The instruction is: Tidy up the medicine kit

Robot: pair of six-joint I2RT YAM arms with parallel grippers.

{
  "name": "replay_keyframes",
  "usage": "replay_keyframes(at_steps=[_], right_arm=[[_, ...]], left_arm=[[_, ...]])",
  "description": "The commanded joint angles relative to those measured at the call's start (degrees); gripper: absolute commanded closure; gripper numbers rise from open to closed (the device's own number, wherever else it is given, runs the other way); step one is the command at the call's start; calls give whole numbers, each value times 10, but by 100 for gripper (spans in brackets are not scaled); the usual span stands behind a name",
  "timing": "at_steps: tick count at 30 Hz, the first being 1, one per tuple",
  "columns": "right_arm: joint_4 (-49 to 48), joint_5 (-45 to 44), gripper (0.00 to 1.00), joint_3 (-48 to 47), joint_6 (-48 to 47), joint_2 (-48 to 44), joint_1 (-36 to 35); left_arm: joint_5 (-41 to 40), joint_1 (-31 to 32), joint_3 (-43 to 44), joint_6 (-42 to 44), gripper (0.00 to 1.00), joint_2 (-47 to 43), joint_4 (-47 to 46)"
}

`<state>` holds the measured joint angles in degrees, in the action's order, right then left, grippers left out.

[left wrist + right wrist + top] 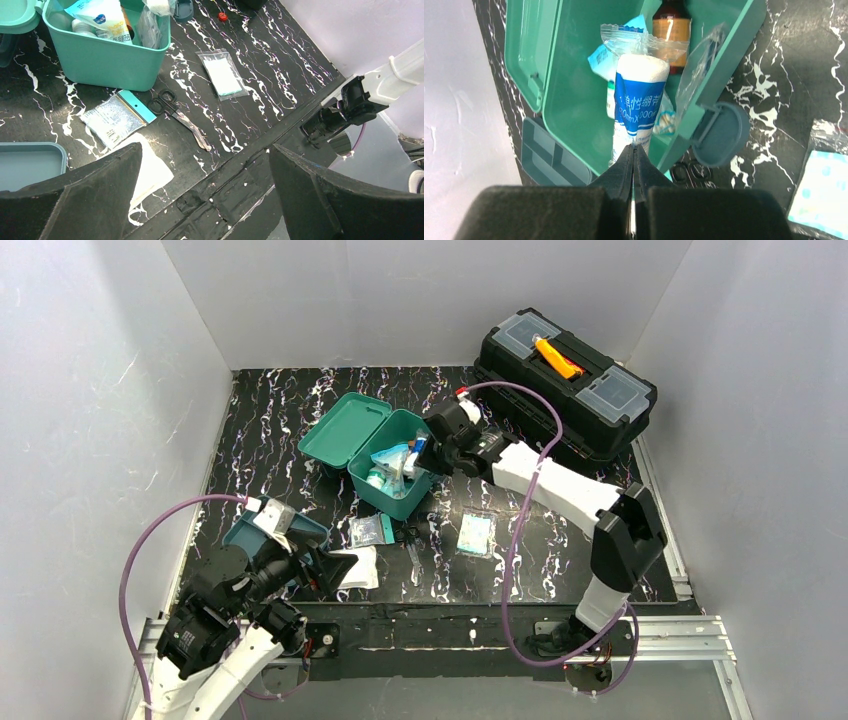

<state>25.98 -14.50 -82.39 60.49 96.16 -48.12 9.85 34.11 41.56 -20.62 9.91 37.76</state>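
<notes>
The teal medicine kit (385,502) stands open mid-table, its lid (345,430) thrown back to the left. My right gripper (425,455) hangs over its right edge, shut on the plastic wrapper of a blue-and-white bandage roll (639,100), which dangles into the box (569,100). A brown bottle (671,30) and other packets lie inside. My left gripper (205,170) is open and empty, high over the near table edge. A silver packet (115,119), scissors (175,112), a gauze packet (222,75) and a white pad (152,172) lie loose in front of the box.
A darker teal tray (250,532) sits at the near left, beside my left gripper (335,568). A black toolbox (565,380) with an orange handle stands at the back right. White walls close in the table on three sides.
</notes>
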Motion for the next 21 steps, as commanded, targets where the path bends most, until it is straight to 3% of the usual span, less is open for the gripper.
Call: replay_keyframes(at_steps=[1, 2, 7, 10, 21], right_arm=[[-9, -18, 99, -43, 33, 32, 12], [-6, -20, 98, -46, 35, 38, 13], [-6, -15, 64, -46, 44, 54, 12], [-10, -13, 57, -44, 40, 47, 12], [-74, 14, 49, 41, -37, -66, -11]], left_arm=[[-6, 1, 0, 0, 2, -6, 1], [-6, 1, 0, 0, 2, -6, 0], [-8, 1, 0, 0, 2, -10, 0], [-9, 1, -1, -1, 2, -10, 1], [-15, 1, 0, -1, 2, -3, 2]])
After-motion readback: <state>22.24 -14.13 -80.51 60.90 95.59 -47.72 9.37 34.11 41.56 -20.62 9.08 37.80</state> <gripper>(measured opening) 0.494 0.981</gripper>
